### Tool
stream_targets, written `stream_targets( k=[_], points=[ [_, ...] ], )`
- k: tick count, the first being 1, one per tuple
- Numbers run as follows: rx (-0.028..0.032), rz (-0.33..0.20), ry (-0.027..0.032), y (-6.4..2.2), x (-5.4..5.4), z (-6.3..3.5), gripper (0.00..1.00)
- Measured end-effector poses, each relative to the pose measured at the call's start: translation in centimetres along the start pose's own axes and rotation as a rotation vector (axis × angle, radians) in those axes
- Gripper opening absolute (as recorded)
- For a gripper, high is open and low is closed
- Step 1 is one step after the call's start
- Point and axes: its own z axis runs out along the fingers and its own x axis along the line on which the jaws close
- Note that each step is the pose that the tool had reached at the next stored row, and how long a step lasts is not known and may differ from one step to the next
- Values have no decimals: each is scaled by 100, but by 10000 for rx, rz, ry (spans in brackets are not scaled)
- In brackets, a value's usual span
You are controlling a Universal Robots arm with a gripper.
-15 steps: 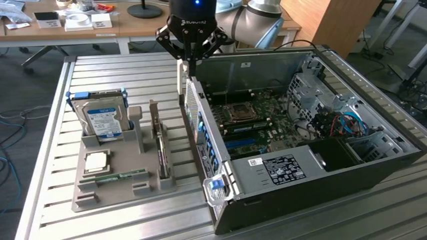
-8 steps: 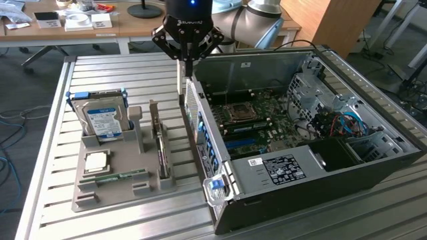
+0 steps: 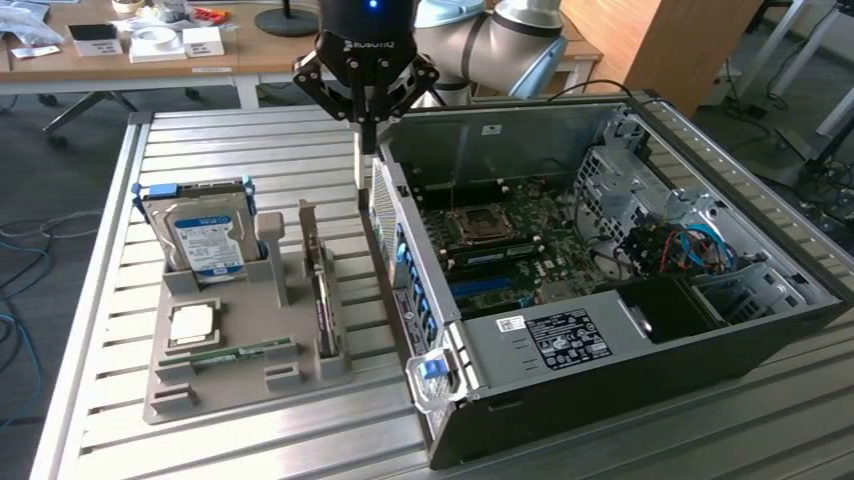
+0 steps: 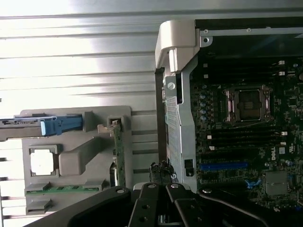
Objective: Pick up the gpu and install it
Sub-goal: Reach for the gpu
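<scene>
The gpu [image 3: 320, 295] stands on its edge in a slot of the grey holder tray [image 3: 227, 385], on the exterior view's left of the open computer case [image 3: 641, 330]. In the wrist view the gpu [image 4: 119, 156] shows edge-on as a thin green board. My gripper [image 3: 362, 140] hangs above the slatted table, close to the case's side wall and beyond the gpu's far end. Its fingers are shut together with nothing between them. The gripper [image 4: 162, 189] is not touching the gpu. The motherboard [image 4: 246, 123] with a blue slot [image 4: 222, 166] lies open inside the case.
The tray also holds a hard drive [image 3: 200, 235] with a blue-white label, a square processor [image 3: 191, 322] and a memory stick [image 3: 234, 352]. Cables and drive cages fill the case's far end [image 3: 681, 250]. A desk with small items [image 3: 147, 45] stands behind the table.
</scene>
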Motion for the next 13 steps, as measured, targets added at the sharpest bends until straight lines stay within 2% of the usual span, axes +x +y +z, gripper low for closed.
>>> stream_targets(
  k=[13],
  points=[
    [0, 0, 0, -2, 30, -1, 11]
  ],
)
